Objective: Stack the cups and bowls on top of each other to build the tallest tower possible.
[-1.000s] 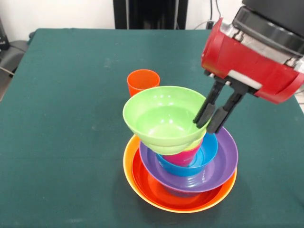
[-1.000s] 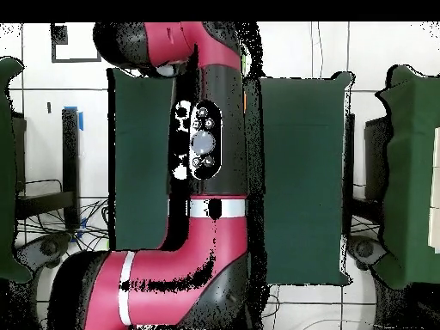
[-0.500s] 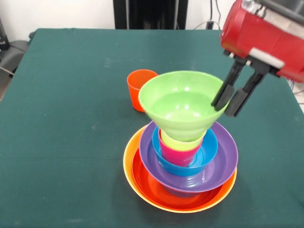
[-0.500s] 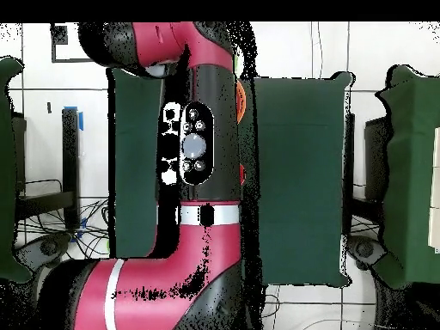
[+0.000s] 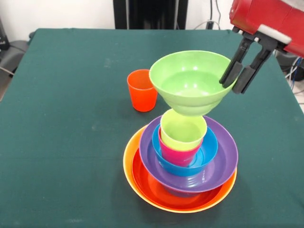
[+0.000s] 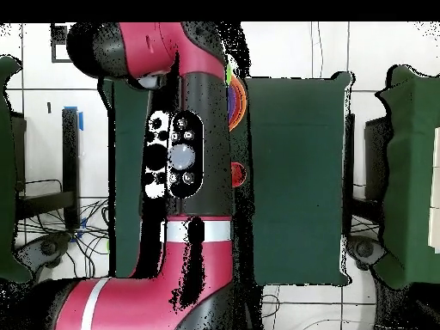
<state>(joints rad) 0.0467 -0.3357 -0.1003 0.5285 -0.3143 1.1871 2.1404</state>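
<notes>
Above the green table [image 5: 61, 95], the tool [image 5: 240, 75] clamps the green bowl's [image 5: 190, 83] rim

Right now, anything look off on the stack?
Yes. The green bowl is off the tower, pinched by its rim in the gripper and tilted above the lime green cup. The orange cup stands apart, unstacked.

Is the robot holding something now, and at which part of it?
Yes. The end effector grips the green bowl by its rim, on the side nearest the arm, lifted above the lime green cup.
</notes>
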